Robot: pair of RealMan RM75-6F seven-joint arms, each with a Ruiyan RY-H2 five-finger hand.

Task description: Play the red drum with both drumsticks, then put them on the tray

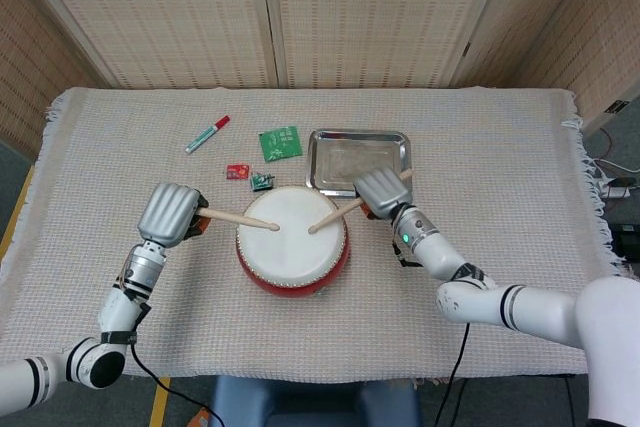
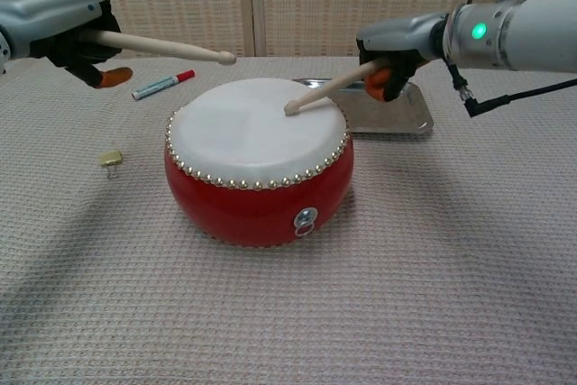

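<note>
The red drum (image 1: 292, 259) (image 2: 257, 196) with a white skin stands at the table's middle. My left hand (image 1: 170, 214) (image 2: 56, 20) grips a wooden drumstick (image 1: 238, 218) (image 2: 162, 43) raised above the drum's left side, its tip clear of the skin. My right hand (image 1: 380, 190) (image 2: 397, 47) grips the other drumstick (image 1: 334, 215) (image 2: 326, 89), whose tip rests on the skin right of centre. The metal tray (image 1: 358, 160) (image 2: 397, 114) lies behind the drum, partly hidden by the right hand.
A red-capped marker (image 1: 207, 134) (image 2: 162, 84), a green card (image 1: 281, 142), a small red packet (image 1: 237, 172) and a small clip (image 1: 262, 183) (image 2: 111, 160) lie behind and left of the drum on the woven cloth.
</note>
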